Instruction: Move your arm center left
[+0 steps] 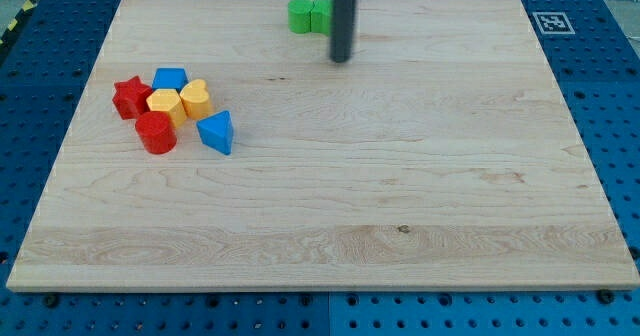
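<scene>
Blue perforated bench (60,16) all round, carrying a pale wooden board (400,176) that fills nearly the whole view. Near the view's top right corner of the board, a small square black-and-white marker tag (548,22); patterned only, no readable writing or brand anywhere.

On the view's left, slightly above mid-height, a tight cluster of six blocks: red star (129,97) outermost, blue block (170,78) at the cluster's top, shape hard to make out, yellow hexagon (164,104) in the middle, yellow heart (195,97) touching it on the right, red cylinder (156,133) below, blue triangle (216,133) just beside it on the right. At the view's top edge, near the centre, two green blocks (309,16) touching each other, shapes unclear.

Dark rod coming straight down from the top edge, ending at my tip (341,60), just right of and below the green pair, apparently apart from them though the rod overlaps their right edge. No jaws on this tool, nothing held, nothing pushed against.

Target judged to be the board's middle-left area, roughly where the cluster sits or just beneath it. From my tip, that spot lies well away toward the view's left and somewhat toward the bottom, so a long diagonal slide. Risk judged: ploughing into the blue triangle or yellow heart on arrival, the cluster's nearest members.
</scene>
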Controlling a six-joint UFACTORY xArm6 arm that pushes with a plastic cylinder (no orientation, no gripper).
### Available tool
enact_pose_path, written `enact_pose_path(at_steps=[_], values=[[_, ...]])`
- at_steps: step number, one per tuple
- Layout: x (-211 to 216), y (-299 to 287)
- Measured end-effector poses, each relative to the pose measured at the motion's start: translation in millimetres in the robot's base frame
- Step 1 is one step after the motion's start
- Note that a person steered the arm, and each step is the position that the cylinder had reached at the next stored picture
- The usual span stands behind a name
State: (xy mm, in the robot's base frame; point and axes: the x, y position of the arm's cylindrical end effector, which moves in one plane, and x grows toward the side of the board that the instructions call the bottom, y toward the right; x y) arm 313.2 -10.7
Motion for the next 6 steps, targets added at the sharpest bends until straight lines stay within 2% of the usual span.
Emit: enact_pose_path(at_steps=[2, 3, 4, 6], values=[[-14.2, -192.1], [-5.9, -258.4], [33.3, -292.1], [68.7, -294.4]])
